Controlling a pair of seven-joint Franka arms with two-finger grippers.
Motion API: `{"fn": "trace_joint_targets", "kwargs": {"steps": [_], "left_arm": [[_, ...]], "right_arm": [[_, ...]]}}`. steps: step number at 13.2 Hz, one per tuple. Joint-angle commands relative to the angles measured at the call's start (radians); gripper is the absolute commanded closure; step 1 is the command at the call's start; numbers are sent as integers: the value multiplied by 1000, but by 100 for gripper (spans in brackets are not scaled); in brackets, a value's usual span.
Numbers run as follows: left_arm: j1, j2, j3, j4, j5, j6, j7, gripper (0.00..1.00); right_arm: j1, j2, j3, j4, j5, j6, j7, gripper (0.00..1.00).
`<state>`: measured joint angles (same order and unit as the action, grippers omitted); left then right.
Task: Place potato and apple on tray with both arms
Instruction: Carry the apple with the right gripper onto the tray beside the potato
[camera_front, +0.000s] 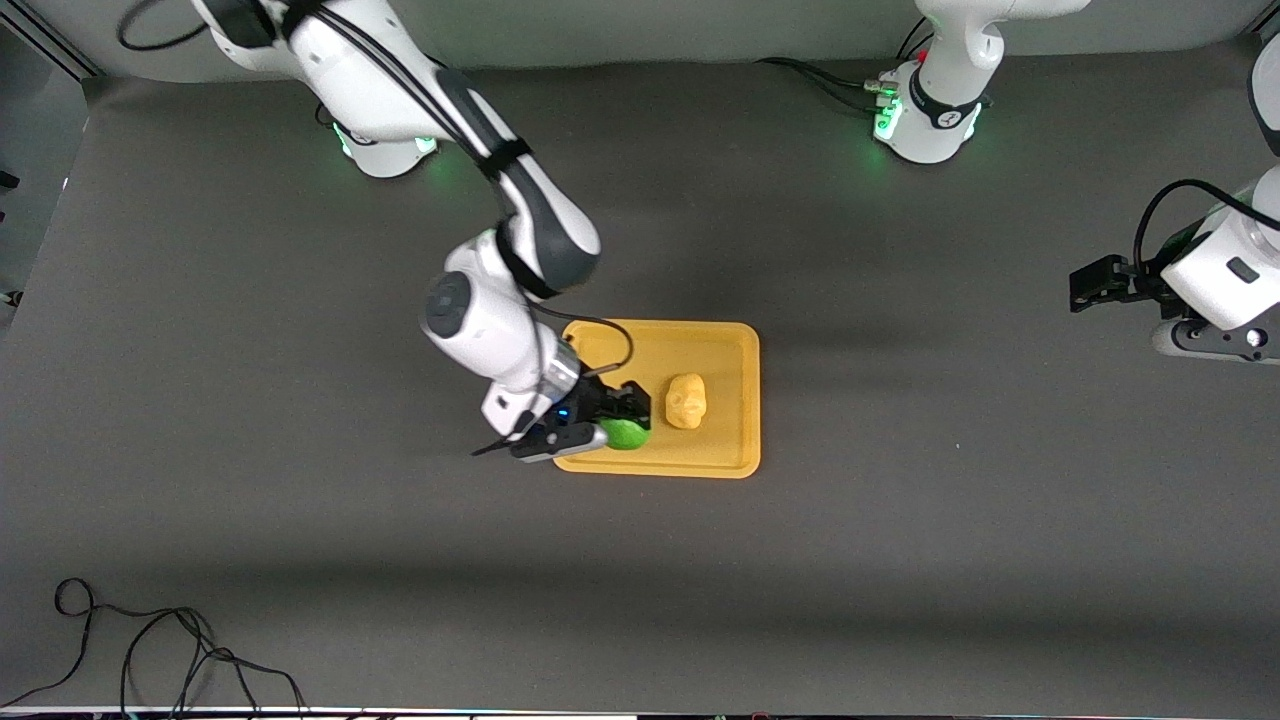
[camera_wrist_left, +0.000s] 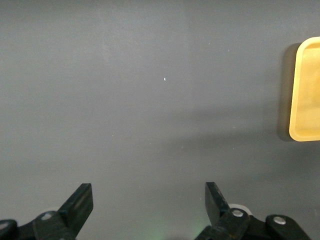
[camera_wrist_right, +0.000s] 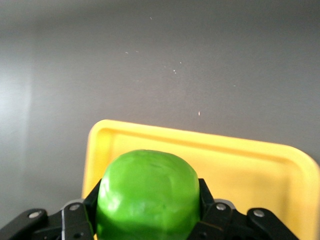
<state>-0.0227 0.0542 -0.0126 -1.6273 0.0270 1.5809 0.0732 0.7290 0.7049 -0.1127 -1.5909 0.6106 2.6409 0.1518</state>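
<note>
Nearly done: the lumpy yellow-tan potato (camera_front: 686, 400) lies on the flat yellow-orange plastic tray (camera_front: 735, 345). The right gripper (camera_front: 618, 418) pinches the glossy green apple (camera_front: 627, 434) over the tray's corner; release remains. The left gripper (camera_wrist_left: 149, 204), fingers spread and empty, waits at its end of the table.

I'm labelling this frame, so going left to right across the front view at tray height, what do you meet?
Right gripper shut on the apple over the tray → potato lying on the tray → left gripper, open, waiting at its own end of the table.
</note>
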Motion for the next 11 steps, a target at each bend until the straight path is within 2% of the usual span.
{"fn": "trace_joint_targets", "kwargs": {"steps": [1,3,5,6,7,8,11], "left_arm": [[-8,-39,11,-26,-3,19,11,0],[-8,-40,11,-26,-4,19,10,0],[-8,-39,11,-26,-12,19,7,0],[-8,-39,11,-26,-15,19,-3,0],[-8,-39,11,-26,-19,16,-3,0],[-8,-39,11,-26,-21,13,-3,0],[-9,-31,11,-19,-24,5,-6,0]], "right_arm": [[21,79,-5,57,24,28,8,55],[38,79,-4,25,38,27,8,55],[56,73,-4,2,96,24,8,54],[61,67,-4,-7,124,22,6,46],[60,62,-4,-20,135,22,8,29],[59,51,-5,-36,135,24,8,1],[52,24,-13,-60,135,22,-8,0]]}}
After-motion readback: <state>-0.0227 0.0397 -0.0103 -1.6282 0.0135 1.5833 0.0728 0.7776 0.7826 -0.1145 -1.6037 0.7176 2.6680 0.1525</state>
